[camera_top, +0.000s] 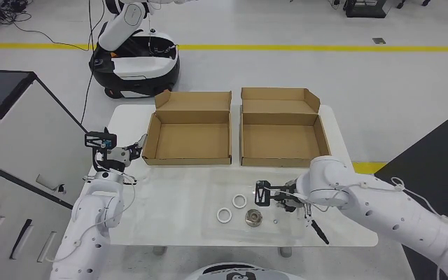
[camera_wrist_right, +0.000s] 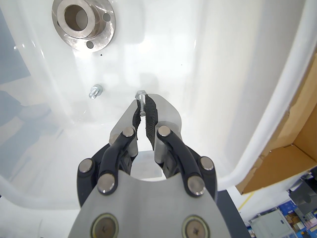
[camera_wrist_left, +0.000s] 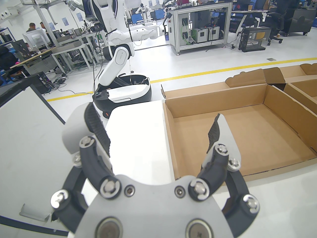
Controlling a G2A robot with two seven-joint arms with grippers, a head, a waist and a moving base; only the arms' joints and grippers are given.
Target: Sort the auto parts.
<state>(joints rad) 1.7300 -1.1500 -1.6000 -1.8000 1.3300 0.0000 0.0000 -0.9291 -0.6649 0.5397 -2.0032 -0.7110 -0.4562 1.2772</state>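
One slim silver hex bolt (camera_wrist_right: 140, 96) is pinched in the right gripper (camera_wrist_right: 144, 106), down in the white plastic tray (camera_wrist_right: 223, 75). A stubby bolt (camera_wrist_right: 95, 92), a steel flange (camera_wrist_right: 83, 17) and two white rings (camera_top: 239, 201) wait nearby. The two brown cardboard boxes (camera_top: 187, 140) hold no parts yet and the left gripper (camera_wrist_left: 154, 111) gapes beside one, so sorting looks barely begun.

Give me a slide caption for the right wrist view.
Right gripper shut on a bolt in the white tray, near a shorter bolt and a flange.

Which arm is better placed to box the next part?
Right: the right gripper is shut on a small silver bolt over the clear plastic tray. The left gripper is open, empty, beside a brown cardboard box.
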